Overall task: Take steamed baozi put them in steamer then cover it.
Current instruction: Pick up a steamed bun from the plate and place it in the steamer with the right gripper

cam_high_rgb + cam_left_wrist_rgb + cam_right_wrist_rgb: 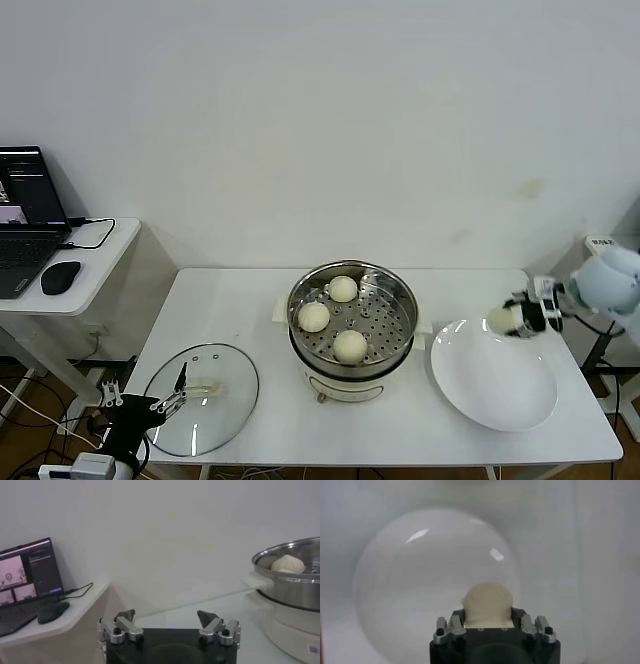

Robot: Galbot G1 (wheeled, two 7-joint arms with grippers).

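The steamer [352, 352] stands at the table's middle with three baozi on its perforated tray: one at the back [343, 289], one at the left [314, 317], one at the front [350, 346]. My right gripper [512, 320] is shut on the fourth baozi [500, 320] and holds it above the far rim of the white plate [493, 385]; in the right wrist view that bun [488, 603] sits between the jaws over the plate [420, 570]. The glass cover [201, 398] lies flat at the table's front left. My left gripper [172, 395] is open and empty, held high above the table, by the cover's left edge in the head view.
A side table at the left holds a laptop [28, 220] and a mouse [61, 276]. In the left wrist view the steamer [292, 575] shows with a bun [287, 563] inside, and the laptop [31, 575] is also in view. Cables hang by the table's right edge.
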